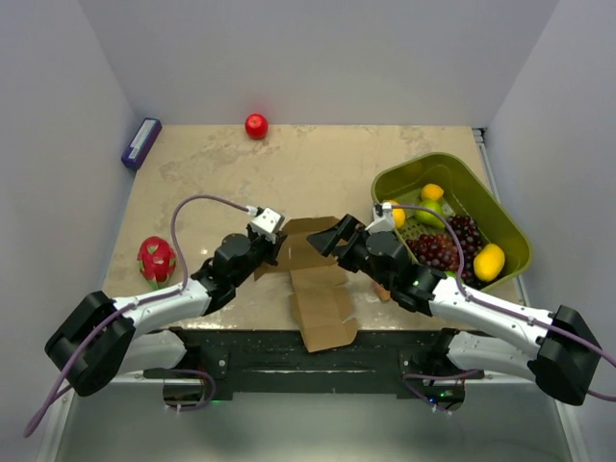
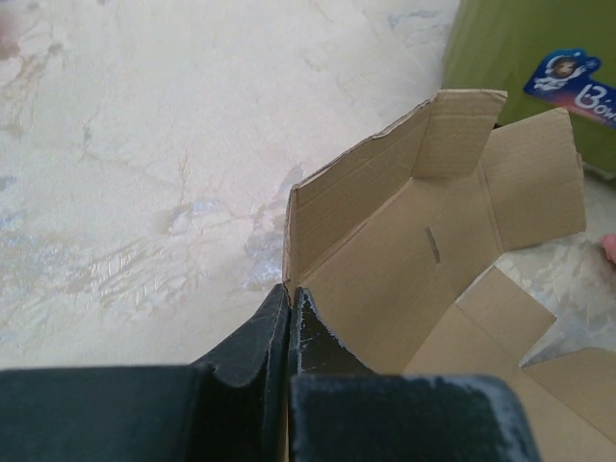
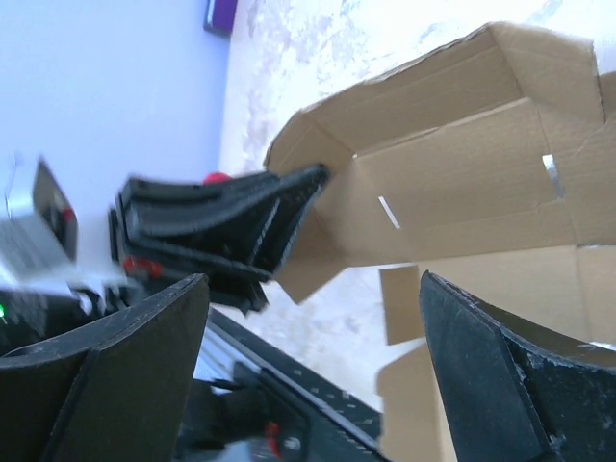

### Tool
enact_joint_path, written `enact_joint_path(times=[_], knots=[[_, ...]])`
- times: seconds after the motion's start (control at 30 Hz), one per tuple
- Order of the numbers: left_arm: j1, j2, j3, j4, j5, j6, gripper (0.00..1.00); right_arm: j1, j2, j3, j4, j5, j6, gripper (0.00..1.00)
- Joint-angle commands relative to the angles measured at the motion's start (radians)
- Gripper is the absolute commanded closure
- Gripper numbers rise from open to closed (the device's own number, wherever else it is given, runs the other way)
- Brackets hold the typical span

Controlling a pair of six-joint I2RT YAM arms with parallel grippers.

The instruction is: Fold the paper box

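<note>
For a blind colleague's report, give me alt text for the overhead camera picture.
A robot's left gripper and right gripper reach in from either side of a partly folded brown cardboard paper box at the near edge of a beige marbled table. A green plastic basket of fruit sits at right.

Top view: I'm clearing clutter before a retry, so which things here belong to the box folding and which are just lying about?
In the job: cardboard box; left gripper, shut on a box wall; right gripper, open at the box.

Lying about: green basket holding fruit; red ball; dragon fruit; purple block.
</note>
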State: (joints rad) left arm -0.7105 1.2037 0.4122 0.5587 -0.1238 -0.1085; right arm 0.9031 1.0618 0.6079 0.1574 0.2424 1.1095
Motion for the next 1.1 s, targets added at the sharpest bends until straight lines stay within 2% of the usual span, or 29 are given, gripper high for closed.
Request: enact_joint_path(times=[0.0,0.13,0.33,0.6,1.07], knots=[[-0.029,-0.058,-0.052,0.165,0.026,0.073,1.00,0.000,-0.003,0.061,-0.038,0.083,0.167,0.06],[-0.049,-0.078,-0.072,0.191,0.032,0.104,1.00,-0.016,0.001,0.052,-0.045,0.104,0.278,0.06],[-0.093,-0.087,-0.090,0.204,0.016,0.168,1.00,-0.076,0.039,-0.040,0.080,0.061,0.436,0.09],[-0.156,-0.066,-0.089,0.187,-0.013,0.225,1.00,-0.171,0.147,-0.057,0.169,0.031,0.480,0.12],[-0.213,-0.035,-0.085,0.202,-0.089,0.286,1.00,-0.182,0.196,-0.057,0.151,0.029,0.451,0.21]])
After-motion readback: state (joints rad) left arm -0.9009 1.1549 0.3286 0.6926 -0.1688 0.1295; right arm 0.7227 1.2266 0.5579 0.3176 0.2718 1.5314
